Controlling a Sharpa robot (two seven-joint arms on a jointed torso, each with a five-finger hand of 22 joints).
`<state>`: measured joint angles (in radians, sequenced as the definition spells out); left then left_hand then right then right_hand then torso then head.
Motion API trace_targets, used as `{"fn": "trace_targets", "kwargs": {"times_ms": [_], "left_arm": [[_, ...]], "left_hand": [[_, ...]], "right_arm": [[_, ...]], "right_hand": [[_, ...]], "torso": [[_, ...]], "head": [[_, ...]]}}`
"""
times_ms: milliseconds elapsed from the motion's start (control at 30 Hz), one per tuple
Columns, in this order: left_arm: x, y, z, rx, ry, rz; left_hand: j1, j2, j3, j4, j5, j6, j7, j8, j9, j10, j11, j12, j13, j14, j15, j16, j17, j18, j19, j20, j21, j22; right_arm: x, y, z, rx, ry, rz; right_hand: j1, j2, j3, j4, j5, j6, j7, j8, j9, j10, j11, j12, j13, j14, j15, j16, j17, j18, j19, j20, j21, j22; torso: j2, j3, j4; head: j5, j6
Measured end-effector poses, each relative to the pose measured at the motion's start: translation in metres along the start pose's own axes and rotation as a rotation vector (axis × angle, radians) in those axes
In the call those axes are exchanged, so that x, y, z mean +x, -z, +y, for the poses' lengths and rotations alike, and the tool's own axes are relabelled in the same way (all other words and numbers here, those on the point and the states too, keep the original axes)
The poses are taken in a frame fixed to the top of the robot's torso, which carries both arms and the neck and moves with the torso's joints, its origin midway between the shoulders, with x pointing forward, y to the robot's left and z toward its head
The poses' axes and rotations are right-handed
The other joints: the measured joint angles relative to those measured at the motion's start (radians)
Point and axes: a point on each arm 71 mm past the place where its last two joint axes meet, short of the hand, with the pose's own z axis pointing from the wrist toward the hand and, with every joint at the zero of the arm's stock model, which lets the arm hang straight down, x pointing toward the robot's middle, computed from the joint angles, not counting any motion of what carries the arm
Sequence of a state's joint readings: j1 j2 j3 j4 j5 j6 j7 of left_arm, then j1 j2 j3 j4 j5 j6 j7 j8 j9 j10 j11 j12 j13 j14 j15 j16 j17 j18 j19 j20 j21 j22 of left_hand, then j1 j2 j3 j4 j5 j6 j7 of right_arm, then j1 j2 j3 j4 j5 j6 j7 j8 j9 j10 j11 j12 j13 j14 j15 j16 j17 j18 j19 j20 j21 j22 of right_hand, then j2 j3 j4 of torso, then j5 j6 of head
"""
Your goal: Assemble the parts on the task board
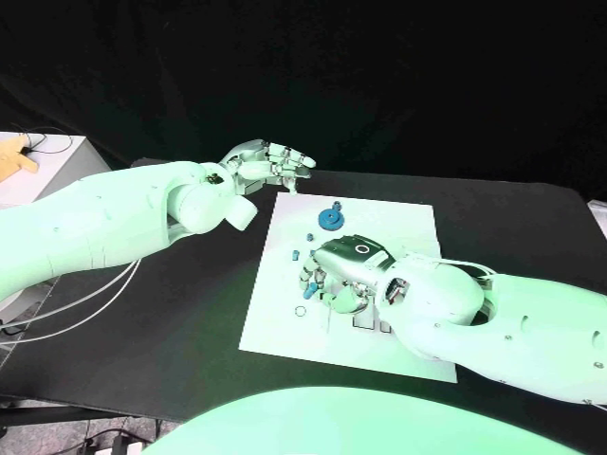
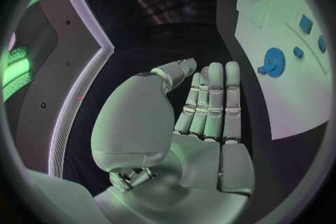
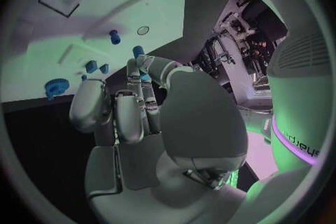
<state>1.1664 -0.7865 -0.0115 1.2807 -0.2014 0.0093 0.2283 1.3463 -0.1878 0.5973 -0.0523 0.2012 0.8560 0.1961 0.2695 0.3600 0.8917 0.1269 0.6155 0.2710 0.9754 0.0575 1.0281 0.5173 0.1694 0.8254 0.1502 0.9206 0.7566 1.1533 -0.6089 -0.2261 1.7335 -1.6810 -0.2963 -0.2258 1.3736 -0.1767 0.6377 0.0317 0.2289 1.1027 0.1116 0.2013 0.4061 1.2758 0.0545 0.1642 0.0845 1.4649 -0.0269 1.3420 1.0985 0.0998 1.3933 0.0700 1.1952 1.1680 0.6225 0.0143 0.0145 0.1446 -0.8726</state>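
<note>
the head view shows the white task board (image 1: 386, 336) in the middle of the black surface (image 1: 180, 341), with the right hand (image 1: 342, 275) lying over the board's left-middle and hiding much of what is under it; the right wrist view shows what that hides: the fingers (image 3: 143, 75) are curled in and pinch a small blue part (image 3: 140, 51) at their tips, well above the board; the same view gives a count of the loose blue pieces on the board, about five small ones beside a blue gear (image 3: 53, 88), plus a pale ring (image 3: 143, 30), though some are too small to tell apart; in the head view the gear (image 1: 330, 219) lies near the board's far edge, clear of both hands; the left hand (image 1: 266, 163) hangs beyond the board's far left corner, above the surface; the left wrist view shows its fingers (image 2: 213, 98) straight and side by side, the thumb apart, holding nothing; that view also catches the gear and three small blue pieces on the board, its far part cut off by the circle's rim.
</note>
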Motion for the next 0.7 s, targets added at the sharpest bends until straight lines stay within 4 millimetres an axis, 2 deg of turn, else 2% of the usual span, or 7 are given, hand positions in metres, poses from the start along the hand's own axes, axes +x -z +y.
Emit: {"fn": "trace_targets", "kwargs": {"times_ms": [267, 700], "left_arm": [[0.002, -0.001, 0.0, 0.001, 0.001, 0.004], [0.002, -0.001, 0.0, 0.0, 0.002, 0.007]], "left_hand": [[0.0, 0.0, 0.0, 0.0, 0.0, 0.0, 0.0, 0.0, 0.0, 0.0, 0.0, 0.0, 0.0, 0.0, 0.0, 0.0, 0.0, 0.0, 0.0, 0.0, 0.0, 0.0], [0.0, 0.0, 0.0, 0.0, 0.0, 0.0, 0.0, 0.0, 0.0, 0.0, 0.0, 0.0, 0.0, 0.0, 0.0, 0.0, 0.0, 0.0, 0.0, 0.0, 0.0, 0.0]], "right_arm": [[0.015, -0.006, 0.011, -0.025, 0.013, 0.027], [0.025, -0.008, 0.015, -0.023, 0.027, 0.037]], "right_hand": [[-0.001, -0.001, 0.003, -0.003, -0.003, 0.0, 0.0, 0.0, 0.0, 0.002, -0.001, 0.0, -0.001, 0.0, 0.0, 0.0, -0.002, 0.0, 0.0, 0.0, 0.0, 0.0], [-0.004, -0.004, 0.002, -0.003, -0.003, 0.0, 0.001, 0.0, 0.0, 0.003, 0.0, 0.0, -0.001, 0.0, 0.0, 0.0, -0.004, 0.0, 0.0, 0.0, -0.001, 0.0]], "torso": [[0.0, 0.0002, 0.0009], [0.0, 0.0003, 0.0006]], "head": [[0.005, 0.0], [0.012, 0.0]]}}
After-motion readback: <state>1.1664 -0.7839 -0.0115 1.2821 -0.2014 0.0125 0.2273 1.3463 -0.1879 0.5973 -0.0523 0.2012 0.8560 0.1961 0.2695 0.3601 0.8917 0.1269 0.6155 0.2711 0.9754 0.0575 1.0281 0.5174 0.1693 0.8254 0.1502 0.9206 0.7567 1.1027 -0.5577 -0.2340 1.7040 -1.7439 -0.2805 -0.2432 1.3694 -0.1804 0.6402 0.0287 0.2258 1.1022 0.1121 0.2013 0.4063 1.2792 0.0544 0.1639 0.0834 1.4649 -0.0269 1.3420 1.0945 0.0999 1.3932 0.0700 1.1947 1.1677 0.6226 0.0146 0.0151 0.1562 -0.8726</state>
